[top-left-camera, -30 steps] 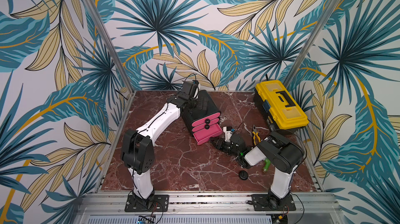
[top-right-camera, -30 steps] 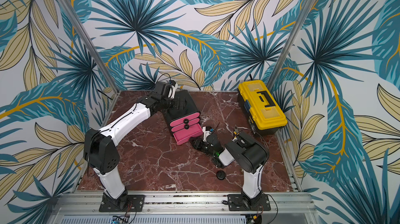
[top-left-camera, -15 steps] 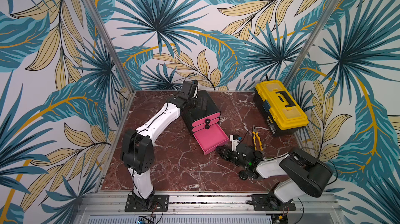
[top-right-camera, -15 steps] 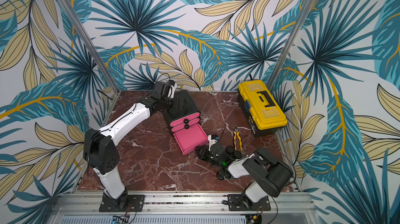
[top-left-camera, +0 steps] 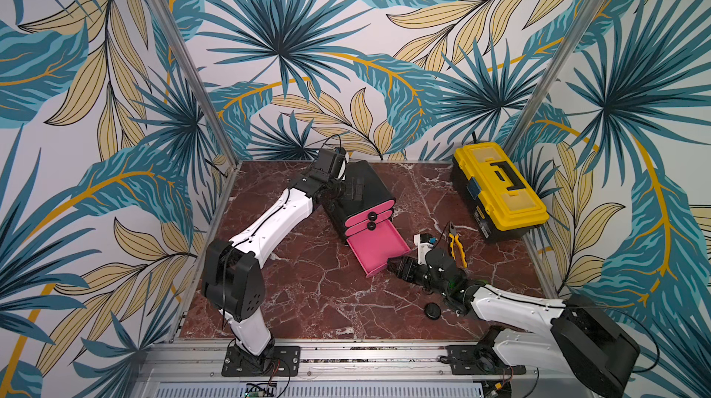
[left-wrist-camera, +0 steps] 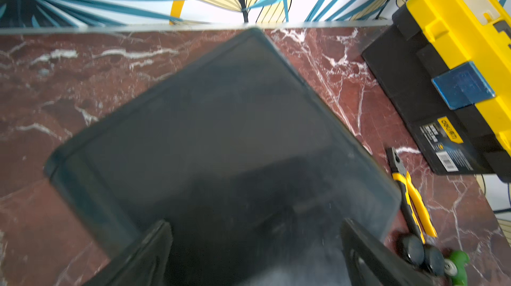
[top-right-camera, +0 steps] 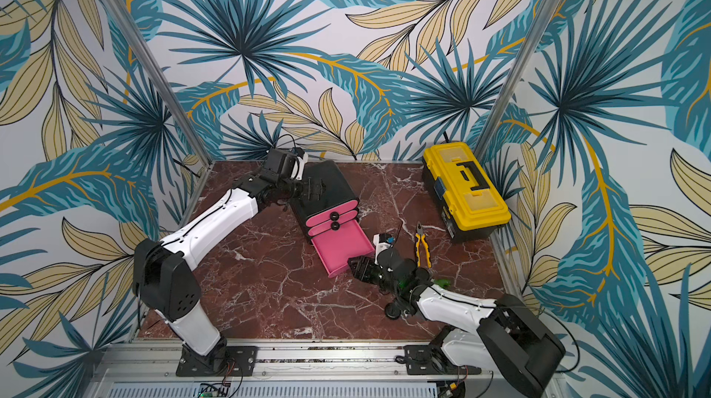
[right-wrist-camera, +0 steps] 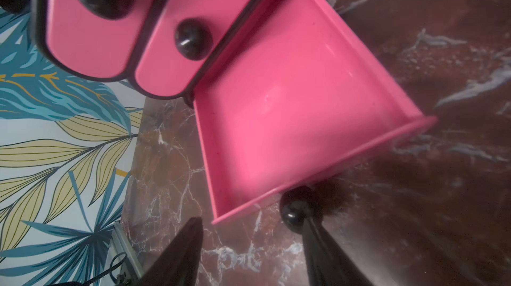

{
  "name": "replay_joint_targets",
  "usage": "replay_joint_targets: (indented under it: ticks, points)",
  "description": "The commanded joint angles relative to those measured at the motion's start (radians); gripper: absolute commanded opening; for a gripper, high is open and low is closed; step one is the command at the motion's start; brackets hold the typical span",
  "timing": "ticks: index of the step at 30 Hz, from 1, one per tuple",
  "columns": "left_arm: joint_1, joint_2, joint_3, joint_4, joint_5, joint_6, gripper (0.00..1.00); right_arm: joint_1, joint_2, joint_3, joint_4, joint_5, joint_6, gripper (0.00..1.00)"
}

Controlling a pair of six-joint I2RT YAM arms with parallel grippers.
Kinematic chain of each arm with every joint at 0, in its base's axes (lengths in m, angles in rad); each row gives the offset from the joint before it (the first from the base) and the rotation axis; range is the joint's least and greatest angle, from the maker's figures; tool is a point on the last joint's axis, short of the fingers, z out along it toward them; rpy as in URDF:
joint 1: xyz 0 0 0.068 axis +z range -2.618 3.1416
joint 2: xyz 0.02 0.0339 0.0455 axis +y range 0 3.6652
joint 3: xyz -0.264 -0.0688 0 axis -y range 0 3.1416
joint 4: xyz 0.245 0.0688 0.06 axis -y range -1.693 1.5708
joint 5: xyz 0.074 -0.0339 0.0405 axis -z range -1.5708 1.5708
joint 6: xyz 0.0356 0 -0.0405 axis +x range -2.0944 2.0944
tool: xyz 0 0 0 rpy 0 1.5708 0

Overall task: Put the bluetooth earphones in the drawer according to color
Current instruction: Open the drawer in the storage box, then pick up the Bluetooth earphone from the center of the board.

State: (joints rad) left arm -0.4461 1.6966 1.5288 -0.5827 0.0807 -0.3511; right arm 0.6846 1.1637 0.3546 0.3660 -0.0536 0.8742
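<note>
The drawer [top-left-camera: 365, 180] [top-right-camera: 331, 180] is a black cabinet with pink fronts; its bottom tray [top-left-camera: 379, 248] [top-right-camera: 342, 250] [right-wrist-camera: 290, 105] is pulled out and empty. My right gripper [top-left-camera: 392, 263] [top-right-camera: 354, 263] [right-wrist-camera: 249, 222] stands open at the tray's front, and one finger touches the black knob [right-wrist-camera: 293, 212]. Over the cabinet's black top [left-wrist-camera: 221, 118] my left gripper [top-left-camera: 352, 190] [left-wrist-camera: 255, 223] is open wide with nothing between its fingers. One black round case of the bluetooth earphones [top-left-camera: 432, 310] [top-right-camera: 392, 313] lies on the marble by my right forearm.
A yellow-and-black toolbox [top-left-camera: 500, 192] [top-right-camera: 465, 192] [left-wrist-camera: 456, 49] stands at the back right. Yellow-handled pliers [top-left-camera: 456, 248] [top-right-camera: 423, 248] [left-wrist-camera: 412, 201] lie between it and my right arm. A small green tool [top-right-camera: 442, 282] [left-wrist-camera: 456, 265] sits behind the right wrist. Walls close three sides.
My right gripper has drawn the bottom tray out toward the front, then opened and let go of its knob. The left arm has stayed on the cabinet.
</note>
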Motion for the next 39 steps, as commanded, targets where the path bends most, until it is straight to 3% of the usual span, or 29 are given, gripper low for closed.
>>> replay_joint_targets:
  ticks: [1, 9, 16, 21, 31, 39]
  points:
    - [-0.008, -0.061, -0.103, -0.122, 0.028, -0.048, 1.0, 0.004, -0.107, 0.041, -0.29, 0.052, -0.056, 0.71]
    - [-0.082, -0.284, -0.295, -0.102, -0.007, -0.084, 1.0, 0.003, -0.385, 0.155, -0.822, 0.228, -0.126, 0.99]
    - [-0.163, -0.483, -0.533, -0.028, -0.023, -0.16, 1.0, 0.002, -0.44, 0.204, -1.078, 0.329, -0.054, 0.99]
    - [-0.168, -0.565, -0.646, -0.005, -0.05, -0.192, 1.0, -0.057, -0.34, 0.192, -1.081, 0.322, -0.052, 0.99]
    - [-0.167, -0.565, -0.697, 0.019, -0.061, -0.193, 1.0, -0.236, -0.101, 0.249, -1.017, 0.215, -0.164, 0.96]
    - [-0.168, -0.572, -0.708, 0.025, -0.063, -0.193, 1.0, -0.268, 0.123, 0.325, -0.976, 0.181, -0.198, 0.9]
